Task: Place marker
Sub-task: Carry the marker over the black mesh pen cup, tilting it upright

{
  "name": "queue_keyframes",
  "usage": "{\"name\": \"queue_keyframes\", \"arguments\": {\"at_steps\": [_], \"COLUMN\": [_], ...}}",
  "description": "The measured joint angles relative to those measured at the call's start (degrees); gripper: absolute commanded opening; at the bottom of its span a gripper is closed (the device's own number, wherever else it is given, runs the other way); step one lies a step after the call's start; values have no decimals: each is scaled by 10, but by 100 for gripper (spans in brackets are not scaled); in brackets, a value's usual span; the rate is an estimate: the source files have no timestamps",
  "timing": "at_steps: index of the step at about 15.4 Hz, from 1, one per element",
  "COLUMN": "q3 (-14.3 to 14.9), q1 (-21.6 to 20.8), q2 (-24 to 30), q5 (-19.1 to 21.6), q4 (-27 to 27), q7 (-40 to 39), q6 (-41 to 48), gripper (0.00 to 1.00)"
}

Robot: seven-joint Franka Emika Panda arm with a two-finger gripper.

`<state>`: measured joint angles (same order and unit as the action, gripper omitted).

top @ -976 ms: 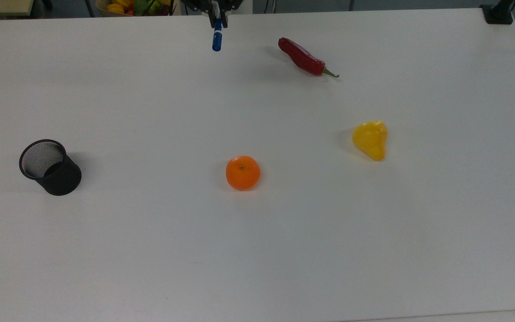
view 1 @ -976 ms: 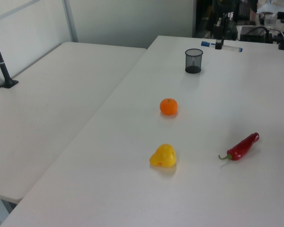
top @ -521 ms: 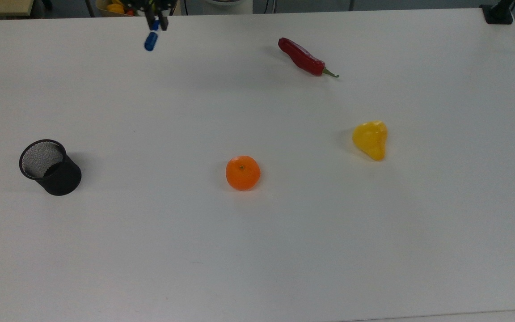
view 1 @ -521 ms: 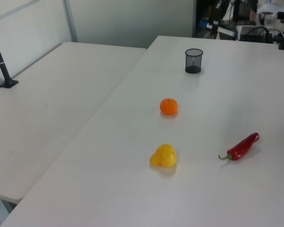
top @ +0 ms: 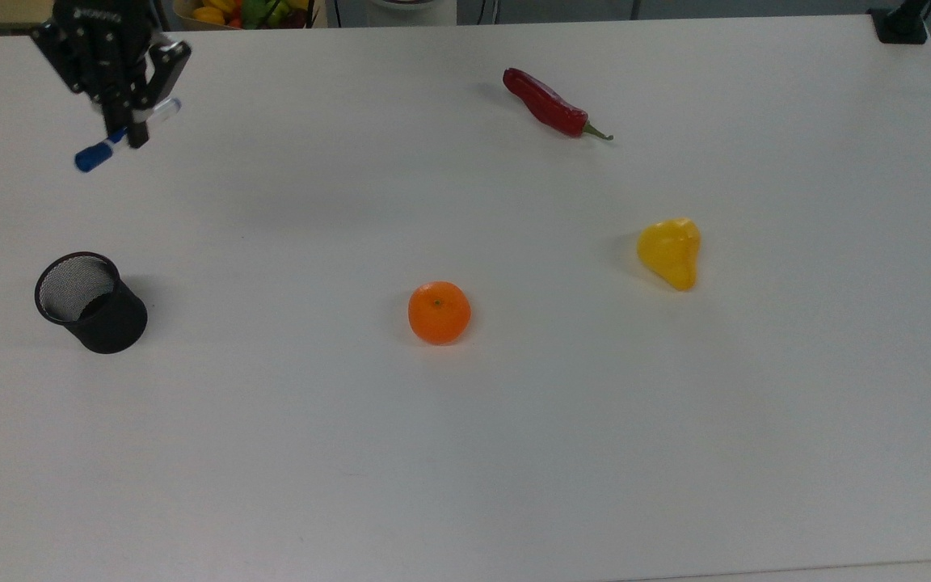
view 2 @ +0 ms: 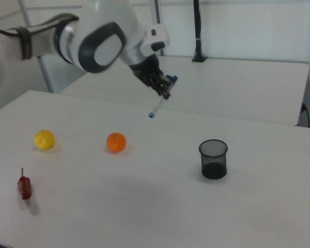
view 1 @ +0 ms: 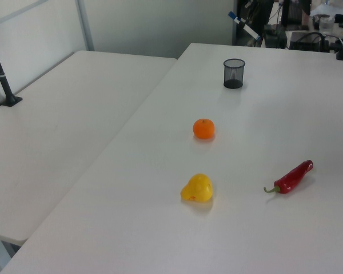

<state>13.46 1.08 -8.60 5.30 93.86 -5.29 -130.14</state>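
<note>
We see the gripper clamped on the marker, holding it tilted in the air above the table, at the top view's upper left. The mesh cup stands below it in the top view, well apart. To the top view's right lie the orange, the yellow pepper and, farther up, the red chili.
</note>
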Motion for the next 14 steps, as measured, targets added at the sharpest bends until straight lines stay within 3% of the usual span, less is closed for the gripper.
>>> {"name": "queue_keyframes", "arguments": {"at_steps": [8, 14], "q3": [1, 1], "q1": [42, 43], "q2": [-106, -163], "q5": [0, 0], "q4": [20, 36], "q7": [0, 0], "q6": [-280, -398], "gripper": [0, 0]}}
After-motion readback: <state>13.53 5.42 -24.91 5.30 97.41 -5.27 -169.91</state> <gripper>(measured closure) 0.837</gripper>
